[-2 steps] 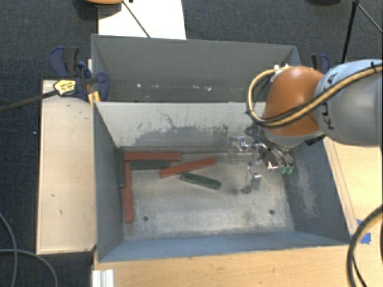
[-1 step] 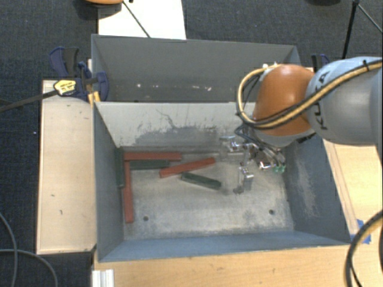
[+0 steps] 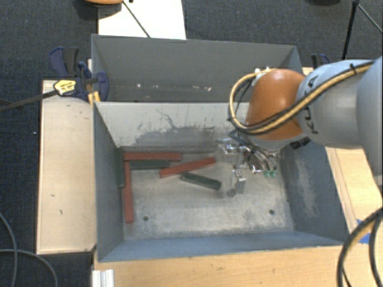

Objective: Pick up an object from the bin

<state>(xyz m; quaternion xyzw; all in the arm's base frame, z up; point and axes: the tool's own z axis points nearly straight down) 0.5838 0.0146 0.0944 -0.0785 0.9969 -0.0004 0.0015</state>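
Camera view looks down into the grey bin (image 3: 106, 184), whose floor carries a few flat bars. At the far left a long red bar (image 3: 128, 203) runs front to back along the wall, with a dark strip (image 3: 126, 173) behind it. A second red bar (image 3: 152, 156) lies along the back. Toward the middle sits a slanted red bar (image 3: 188, 168). Just in front of it is a dark green bar (image 3: 201, 182), the piece nearest the pincer (image 3: 237, 187), which hangs low just off that bar's right end. Whether the pincer is released or clenched cannot be told, as its tip is tangled up with the wrist hardware.

The dark green bar looks stiff, thin and light, and probably hard and a little slick. Lying flat on metal, it may skid if nudged. A hold across its narrow width near the middle seems best, clear of the slanted red bar. The orange cover (image 3: 272, 109) and the arm hide the bin's right rear part, and it is unclear whether those two bars touch.
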